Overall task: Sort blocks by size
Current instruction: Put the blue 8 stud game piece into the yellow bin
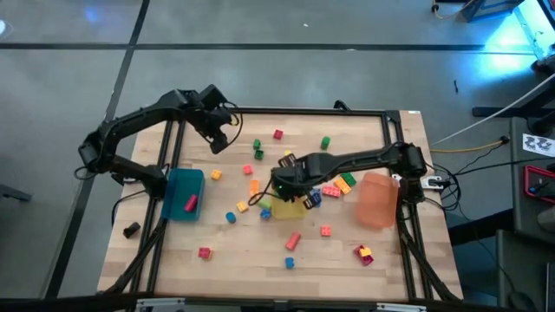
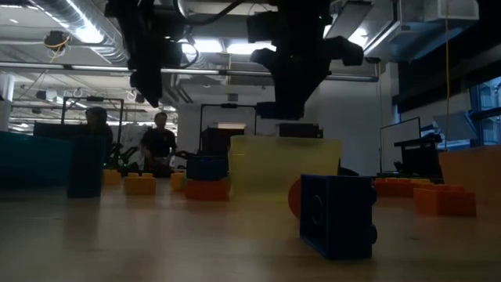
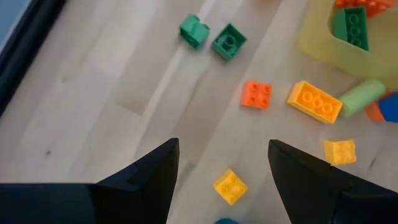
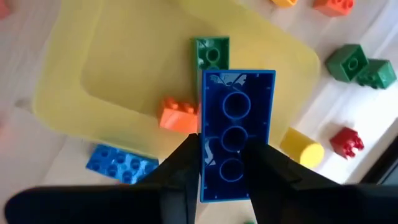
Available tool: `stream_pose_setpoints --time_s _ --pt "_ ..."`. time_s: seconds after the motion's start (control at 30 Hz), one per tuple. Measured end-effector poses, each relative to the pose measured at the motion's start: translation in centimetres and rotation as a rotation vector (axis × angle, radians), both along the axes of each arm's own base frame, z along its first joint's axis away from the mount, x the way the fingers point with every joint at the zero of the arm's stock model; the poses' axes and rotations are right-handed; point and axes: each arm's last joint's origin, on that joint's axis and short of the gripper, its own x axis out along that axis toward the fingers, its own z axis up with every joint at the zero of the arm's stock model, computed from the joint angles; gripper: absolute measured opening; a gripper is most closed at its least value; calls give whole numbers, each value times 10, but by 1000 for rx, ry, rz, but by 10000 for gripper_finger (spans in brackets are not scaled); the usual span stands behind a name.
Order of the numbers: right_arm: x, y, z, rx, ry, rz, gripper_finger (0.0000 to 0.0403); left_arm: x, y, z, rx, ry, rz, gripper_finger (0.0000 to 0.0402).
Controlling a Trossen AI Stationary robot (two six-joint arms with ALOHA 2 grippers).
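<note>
**Two arms, one loaded claw above the yellow bin**

One long blue block (image 4: pixel 234 134) was clamped between the fingers of the right claw (image 4: pixel 224 163), its hollow underside facing the wrist camera and its long axis running straight out from the claw. Directly beyond it lay the yellow bin (image 4: pixel 112 74), already holding a green block (image 4: pixel 211 53) and an orange block (image 4: pixel 178 115); the held block thus pointed over the bin's interior, so release would likely call for little or no sideways travel. In the high view the right claw (image 1: pixel 286 184) hung at the worktop's (image 1: pixel 251 260) centre, just over that bin. Farther off, the left claw (image 1: pixel 218 137) hovered near the far-left corner, fingers apart and empty, with loose blocks scattered below it. The right arm was clearly the nearer to the bin.
</note>
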Motion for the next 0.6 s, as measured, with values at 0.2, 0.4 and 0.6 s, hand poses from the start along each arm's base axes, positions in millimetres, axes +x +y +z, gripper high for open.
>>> stream_pose_setpoints --time_s 0.2,0.4,0.6 --pt "0 1 -3 1 -4 3 104 7 -15 -1 15 27 -154 232" --pt "3 1 -2 -9 -38 -1 113 14 -30 -2 31 50 -303 232" --pt "3 3 -3 41 -35 10 168 16 -38 -3 24 65 -346 232"
